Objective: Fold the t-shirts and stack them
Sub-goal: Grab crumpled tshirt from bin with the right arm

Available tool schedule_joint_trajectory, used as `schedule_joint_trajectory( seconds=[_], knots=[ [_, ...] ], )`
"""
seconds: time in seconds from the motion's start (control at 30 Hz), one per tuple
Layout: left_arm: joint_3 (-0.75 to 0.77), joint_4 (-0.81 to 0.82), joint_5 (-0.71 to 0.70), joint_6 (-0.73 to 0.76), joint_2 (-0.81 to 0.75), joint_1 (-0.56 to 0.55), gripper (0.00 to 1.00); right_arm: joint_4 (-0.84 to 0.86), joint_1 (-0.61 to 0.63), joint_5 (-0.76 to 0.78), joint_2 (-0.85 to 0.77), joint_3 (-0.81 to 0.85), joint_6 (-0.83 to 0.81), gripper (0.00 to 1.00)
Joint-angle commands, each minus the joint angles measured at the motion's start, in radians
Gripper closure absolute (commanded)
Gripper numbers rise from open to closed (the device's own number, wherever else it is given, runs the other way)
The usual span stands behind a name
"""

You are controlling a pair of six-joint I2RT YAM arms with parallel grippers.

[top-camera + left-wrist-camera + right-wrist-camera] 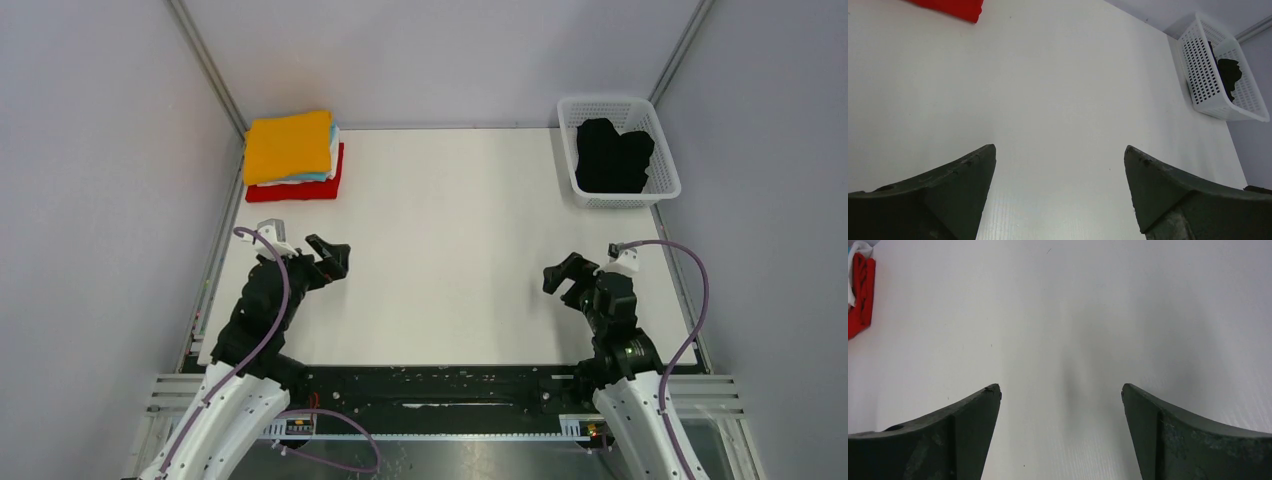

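Observation:
A stack of folded t-shirts sits at the table's far left corner: the orange one (288, 145) on top, white and light blue layers (333, 152) under it, the red one (320, 187) at the bottom. The red shirt's edge shows in the left wrist view (955, 8) and in the right wrist view (860, 295). A crumpled black t-shirt (612, 155) lies in the white mesh basket (664, 165) at the far right; it also shows in the left wrist view (1229, 75). My left gripper (334, 258) and right gripper (562, 276) are both open and empty above the white table.
The white table (450, 250) is bounded by grey walls at the left, back and right. The basket (1205, 75) stands against the right wall. A metal rail with cables runs along the near edge.

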Motion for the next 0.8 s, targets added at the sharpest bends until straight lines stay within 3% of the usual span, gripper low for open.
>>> schedule_joint_trajectory(
  seconds=[0.0,0.3,0.6,0.77],
  knots=[
    [0.008,0.057,0.020,0.017,0.009,0.000,0.01,0.028,-0.002,0.042,0.024,0.029,-0.012,0.00],
    [0.022,0.058,0.009,0.012,0.050,0.000,0.01,0.123,-0.001,0.077,0.228,0.178,-0.069,0.01],
    [0.030,0.072,0.004,0.026,0.092,0.001,0.01,0.043,-0.079,0.219,0.715,0.671,-0.111,0.00],
    [0.048,0.076,0.022,0.039,0.105,0.001,0.01,-0.015,-0.238,0.103,1.015,0.939,-0.066,0.01]
  ],
)
